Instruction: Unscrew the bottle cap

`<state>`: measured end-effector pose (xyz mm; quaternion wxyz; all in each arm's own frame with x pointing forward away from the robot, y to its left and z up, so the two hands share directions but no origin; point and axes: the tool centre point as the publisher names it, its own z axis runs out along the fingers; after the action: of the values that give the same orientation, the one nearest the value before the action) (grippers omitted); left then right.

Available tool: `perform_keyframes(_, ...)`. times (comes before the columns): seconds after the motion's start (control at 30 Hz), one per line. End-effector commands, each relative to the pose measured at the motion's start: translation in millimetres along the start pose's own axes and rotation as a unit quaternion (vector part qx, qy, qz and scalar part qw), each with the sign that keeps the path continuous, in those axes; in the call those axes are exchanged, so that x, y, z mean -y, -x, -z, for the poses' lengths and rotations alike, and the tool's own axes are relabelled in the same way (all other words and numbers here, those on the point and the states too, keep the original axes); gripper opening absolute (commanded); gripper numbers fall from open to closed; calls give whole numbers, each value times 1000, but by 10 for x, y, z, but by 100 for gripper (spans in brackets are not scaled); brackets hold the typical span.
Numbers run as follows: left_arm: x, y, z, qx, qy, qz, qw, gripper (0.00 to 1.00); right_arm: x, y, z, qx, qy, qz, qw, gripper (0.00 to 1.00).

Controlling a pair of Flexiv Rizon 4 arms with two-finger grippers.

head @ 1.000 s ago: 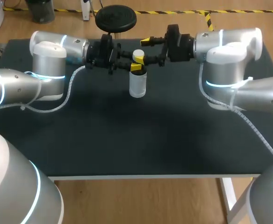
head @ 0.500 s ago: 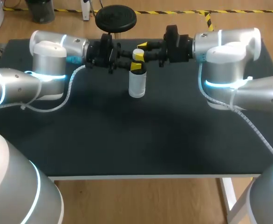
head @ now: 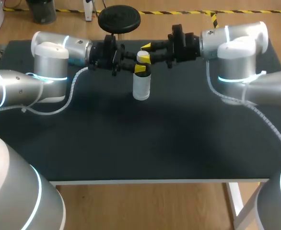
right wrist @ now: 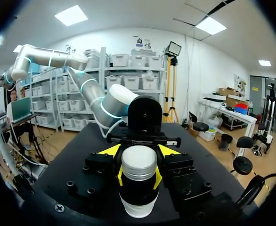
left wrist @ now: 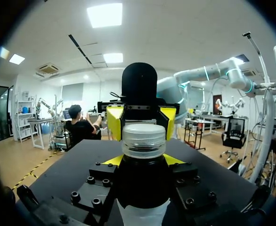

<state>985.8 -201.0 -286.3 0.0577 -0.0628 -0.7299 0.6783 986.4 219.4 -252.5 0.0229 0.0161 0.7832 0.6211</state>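
A black bottle with a white label [head: 141, 86] stands upright near the far edge of the table. Its pale cap [head: 143, 56] is on top. My left gripper [head: 139, 68] comes in from the left and is shut on the bottle's neck just under the cap [left wrist: 144, 140]. My right gripper [head: 146, 52] comes in from the right at cap height. Its yellow fingertips [left wrist: 114, 121] press the cap from two sides. In the right wrist view the cap [right wrist: 139, 162] sits between that gripper's fingers, and the left gripper's yellow tips [right wrist: 120, 178] show below it on the neck.
The black table [head: 140, 143] stretches from the bottle toward the front edge. My left arm's elbow [head: 49, 67] and my right arm's elbow [head: 236, 67] stand low over the table's far corners.
The right gripper's fingers came together from wide open onto the cap, and its arm shifted slightly. The left gripper and the bottle stayed put.
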Motion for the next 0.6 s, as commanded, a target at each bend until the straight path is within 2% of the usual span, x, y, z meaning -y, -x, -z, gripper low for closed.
perform_keyframes(0.03, 7, -14, 6, -1, -1, 0, 1000, 0, 21, 156, 9, -116, -8, 10, 993, 0)
perform_keyframes(0.23, 7, -14, 6, -1, -1, 0, 1000, 0, -5, 134, -1, -191, -30, 36, 980, 0)
perform_keyframes(0.6, 7, -14, 6, -1, -1, 0, 1000, 0, -39, 75, 41, -284, -43, 62, 956, 0)
